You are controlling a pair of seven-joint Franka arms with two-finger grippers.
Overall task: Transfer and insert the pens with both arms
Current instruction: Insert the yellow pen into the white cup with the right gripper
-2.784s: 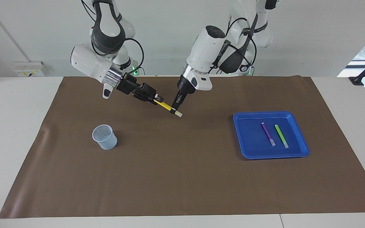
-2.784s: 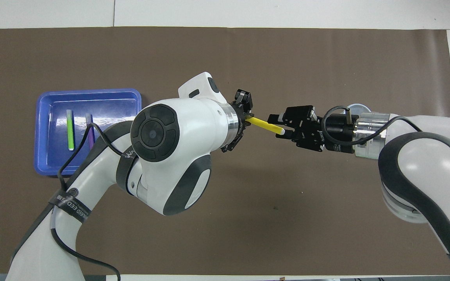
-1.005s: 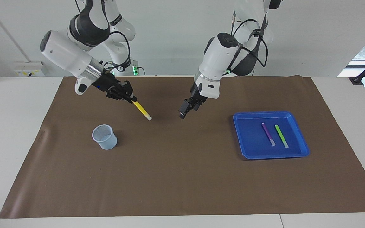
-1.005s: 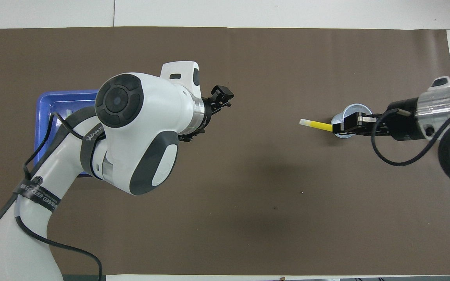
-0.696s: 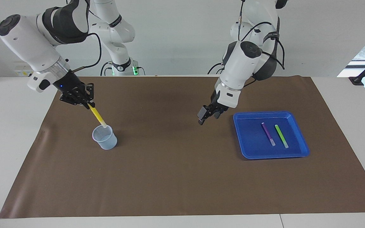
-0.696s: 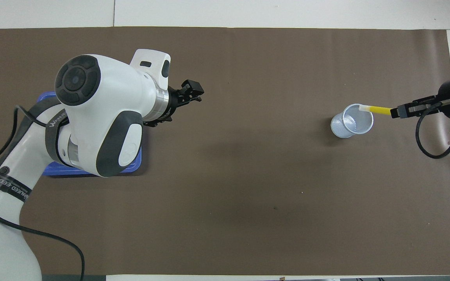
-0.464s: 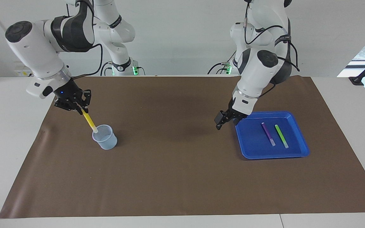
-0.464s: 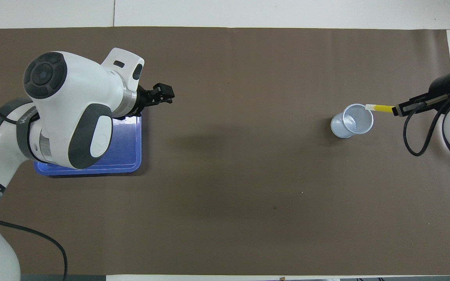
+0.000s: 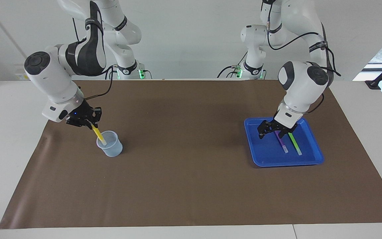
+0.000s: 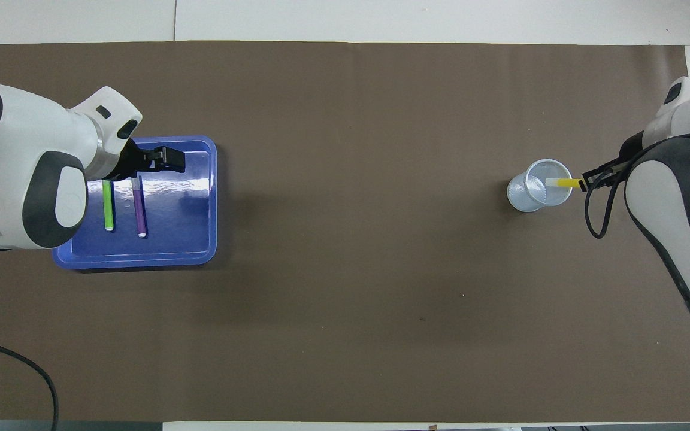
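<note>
Watching from my desk, I see that the yellow pen (image 9: pixel 97 132) has changed hands and travelled: a few seconds ago both grippers had it between them over the middle of the brown mat (image 9: pixel 191 186), and now the right gripper (image 9: pixel 90 124) alone is clamped shut on its upper end, with the pen slanting down so its pale tip sits inside the mouth of the translucent cup (image 9: pixel 110 143) toward the right arm's end of the table. To my eye that puts the first pen at the insertion step, one release away from done (I can't say whether the tip has reached the cup's bottom).

Meanwhile the left gripper (image 9: pixel 270 128) has swung off to the blue tray (image 9: pixel 255 159) at the left arm's end and hangs over it with its jaws spread wide and nothing in them, above the ends of the purple pen (image 9: pixel 281 142) and the light green pen (image 9: pixel 294 142) that lie farther from the robots. Those two lie side by side in the tray, close but apart, pale ends pointing away from the robots. I judge the purple one the next pick.
</note>
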